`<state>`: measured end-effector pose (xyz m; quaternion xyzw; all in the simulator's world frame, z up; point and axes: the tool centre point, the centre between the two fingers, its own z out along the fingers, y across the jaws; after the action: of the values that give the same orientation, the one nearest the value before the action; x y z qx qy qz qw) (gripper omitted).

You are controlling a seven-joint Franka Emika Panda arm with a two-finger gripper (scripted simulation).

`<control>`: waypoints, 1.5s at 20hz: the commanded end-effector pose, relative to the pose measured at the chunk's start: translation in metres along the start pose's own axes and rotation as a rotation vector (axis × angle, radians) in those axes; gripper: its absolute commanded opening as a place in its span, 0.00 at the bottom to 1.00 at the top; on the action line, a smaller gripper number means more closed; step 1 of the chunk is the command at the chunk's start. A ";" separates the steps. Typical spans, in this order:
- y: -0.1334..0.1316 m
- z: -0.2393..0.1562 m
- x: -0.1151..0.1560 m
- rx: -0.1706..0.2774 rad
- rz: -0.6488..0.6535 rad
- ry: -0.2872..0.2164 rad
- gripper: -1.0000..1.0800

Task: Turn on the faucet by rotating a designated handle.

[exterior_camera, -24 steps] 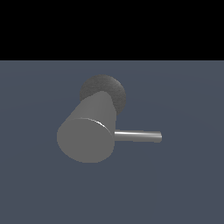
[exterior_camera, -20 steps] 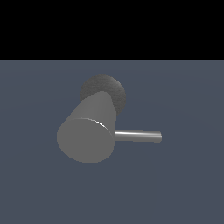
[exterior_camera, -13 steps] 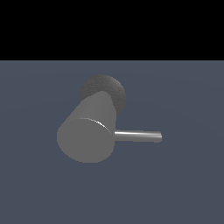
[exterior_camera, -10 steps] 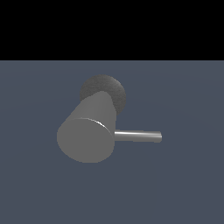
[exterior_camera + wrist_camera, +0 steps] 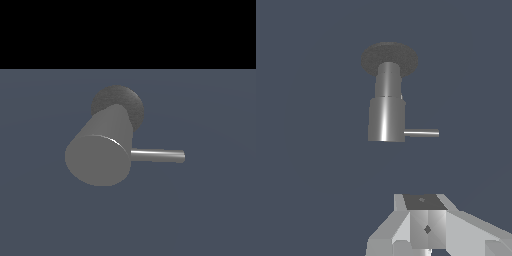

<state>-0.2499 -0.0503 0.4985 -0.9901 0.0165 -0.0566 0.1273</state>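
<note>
the handle (image 5: 157,155) juts at 3 o'clock from the faucet (image 5: 102,150): stiff, slick; push near its tip. gripper (image 5: 427,235) state unclear.

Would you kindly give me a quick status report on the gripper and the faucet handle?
Gripper apart from the faucet, jaw state unclear. Handle untouched, pointing toward the exterior view's right. Nothing seen between gripper and handle.
</note>
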 end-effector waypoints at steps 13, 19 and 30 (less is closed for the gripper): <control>0.026 -0.048 0.014 0.546 -0.009 0.326 0.00; 0.051 -0.069 0.019 0.774 0.019 0.476 0.00; 0.121 -0.087 0.027 1.173 0.145 0.740 0.00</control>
<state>-0.2362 -0.1795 0.5567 -0.6945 0.0807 -0.3695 0.6121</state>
